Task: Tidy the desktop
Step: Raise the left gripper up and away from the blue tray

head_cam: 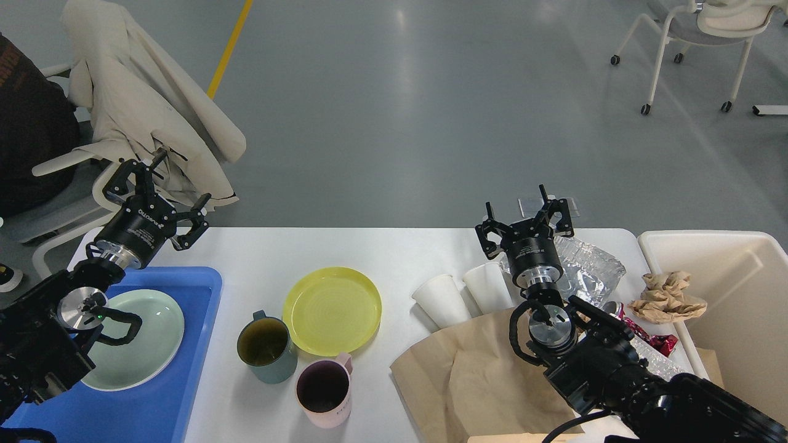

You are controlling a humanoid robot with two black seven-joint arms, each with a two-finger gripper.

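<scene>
The white desktop (pixel 258 252) fills the lower half of the head view. On it lie a yellow plate (pixel 332 310), a dark green mug (pixel 267 349), a pink mug (pixel 324 393), two overturned white paper cups (pixel 463 295), brown paper (pixel 480 381) and crumpled clear plastic (pixel 588 264). A pale green plate (pixel 148 344) rests in the blue tray (pixel 184 369) at left. My left gripper (pixel 159 192) is open and empty above the tray's far edge. My right gripper (pixel 524 220) is open and empty above the paper cups.
A cream bin (pixel 739 289) at the right has crumpled brown paper (pixel 668 296) at its left edge. A red wrapper (pixel 640 332) lies beside it. Behind the left corner stands a chair draped with a beige coat (pixel 141 104). Another wheeled chair (pixel 695 37) stands far right on the grey floor.
</scene>
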